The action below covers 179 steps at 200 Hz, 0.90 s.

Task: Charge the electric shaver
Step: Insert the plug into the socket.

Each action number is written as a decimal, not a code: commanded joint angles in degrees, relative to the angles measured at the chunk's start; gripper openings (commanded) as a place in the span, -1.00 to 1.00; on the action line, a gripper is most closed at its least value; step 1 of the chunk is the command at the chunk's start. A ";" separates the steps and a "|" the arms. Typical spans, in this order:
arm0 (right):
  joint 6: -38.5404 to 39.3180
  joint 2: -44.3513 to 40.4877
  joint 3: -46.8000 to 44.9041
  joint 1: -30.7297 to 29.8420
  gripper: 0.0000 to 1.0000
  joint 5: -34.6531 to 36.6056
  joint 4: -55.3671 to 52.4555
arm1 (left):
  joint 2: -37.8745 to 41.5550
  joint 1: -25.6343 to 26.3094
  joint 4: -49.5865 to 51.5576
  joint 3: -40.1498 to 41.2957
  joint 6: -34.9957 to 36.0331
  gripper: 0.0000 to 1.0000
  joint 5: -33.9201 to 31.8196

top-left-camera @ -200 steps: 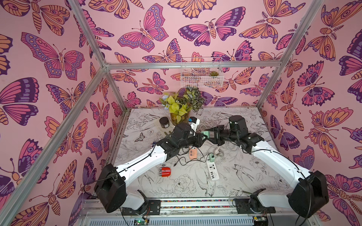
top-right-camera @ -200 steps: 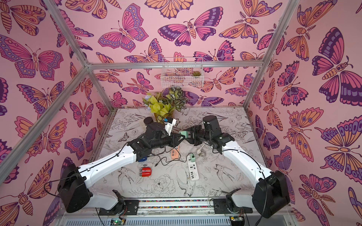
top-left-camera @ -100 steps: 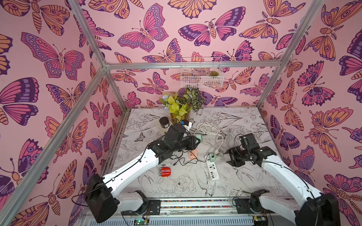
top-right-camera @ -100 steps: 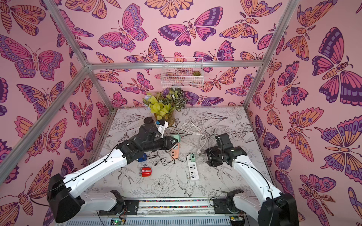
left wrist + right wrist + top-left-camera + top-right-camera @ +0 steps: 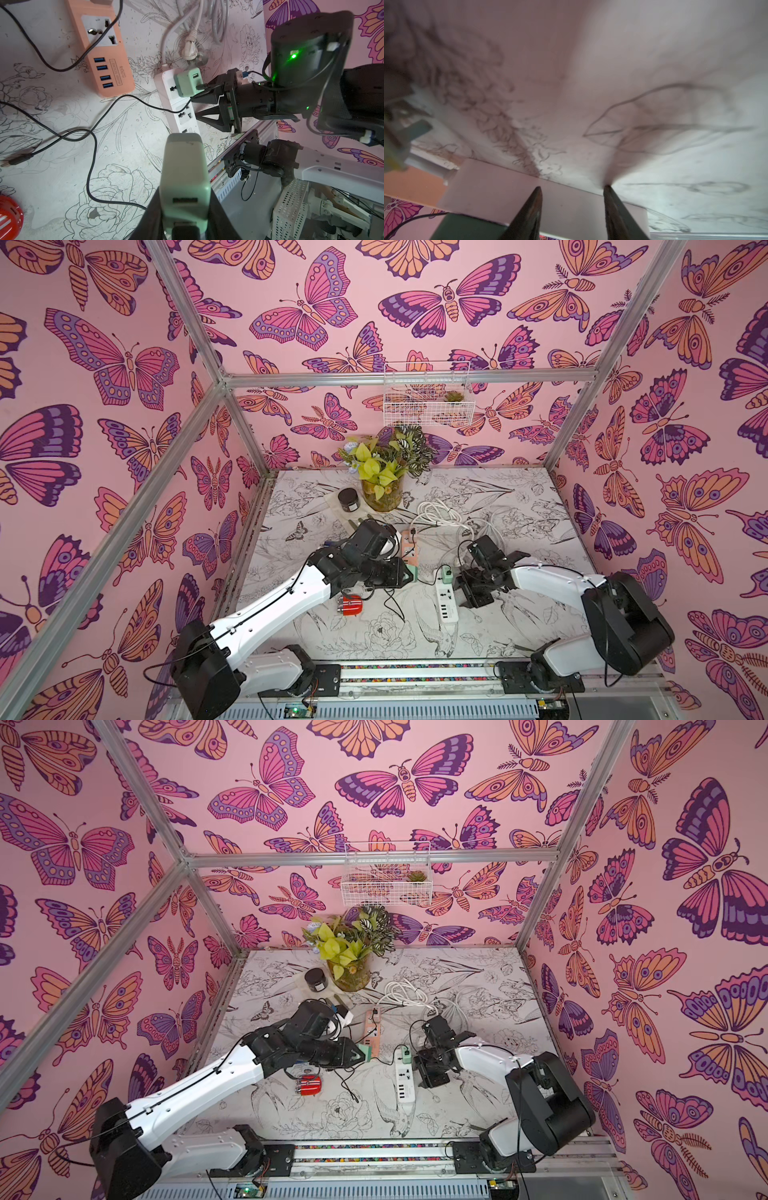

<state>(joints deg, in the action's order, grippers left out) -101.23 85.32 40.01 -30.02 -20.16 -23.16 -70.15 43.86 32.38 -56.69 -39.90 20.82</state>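
Note:
The electric shaver (image 5: 184,166) is a pale green oblong body with a small port on its side. My left gripper (image 5: 185,197) is shut on it, a black finger on each flank, and holds it above the table near the orange strip in both top views (image 5: 411,572) (image 5: 365,1052). A green adapter (image 5: 187,84) sits in the white power strip (image 5: 182,116). Its black cable trails across the table to a loose plug (image 5: 9,163). My right gripper (image 5: 471,595) (image 5: 573,188) is open and empty, low beside the white strip.
An orange power strip (image 5: 409,549) lies behind the left gripper. A red object (image 5: 351,605) sits under the left forearm. At the back are a plant vase (image 5: 380,489), a black jar (image 5: 348,499) and coiled white cable (image 5: 440,514). A wire basket (image 5: 426,393) hangs on the wall.
The grippers were together at mid-table; the right one has pulled away forward and down beside the white strip. The left arm has drawn toward the front, keeping the shaver.

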 commanded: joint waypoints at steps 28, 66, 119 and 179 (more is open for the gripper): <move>-7.87 6.88 3.49 -7.88 -0.03 2.80 8.10 | -4.08 0.53 1.30 0.88 1.99 -1.00 -1.11; -8.70 2.73 2.71 -8.84 -0.09 4.19 3.17 | -7.94 2.20 1.83 -0.37 5.42 -1.00 -0.76; 4.99 -14.09 1.94 -1.04 -0.08 10.79 -15.57 | -15.09 7.66 3.97 -5.76 13.55 -1.00 -2.19; 9.56 -27.17 -1.25 2.99 -0.09 12.54 -20.38 | -28.24 8.09 16.35 -19.05 20.61 -1.00 -13.47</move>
<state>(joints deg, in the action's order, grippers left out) -94.50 61.19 40.32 -27.81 -10.09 -38.30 -94.65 52.14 39.90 -69.93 -24.18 13.65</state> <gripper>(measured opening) 0.459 0.296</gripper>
